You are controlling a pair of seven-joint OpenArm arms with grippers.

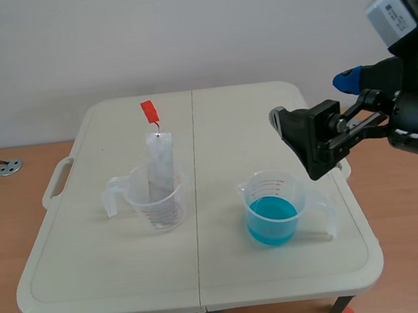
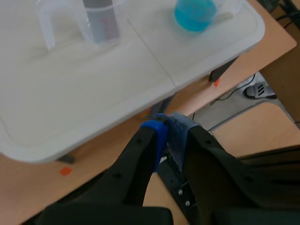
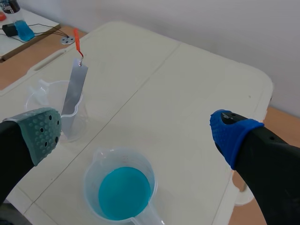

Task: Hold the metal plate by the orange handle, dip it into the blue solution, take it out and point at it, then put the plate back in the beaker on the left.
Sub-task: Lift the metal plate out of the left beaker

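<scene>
Grasping step: not begun.
Right end effector (image 3: pixel 136 133): wide; we need it pinching the orange handle (image 1: pixel 149 110).
Left end effector (image 2: pixel 168 136): closed, empty.

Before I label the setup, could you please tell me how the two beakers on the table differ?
The left beaker holds a standing metal plate; the right beaker holds only blue solution. The left beaker's handle points left, the right beaker's right. Both are clear with printed marks.
</scene>
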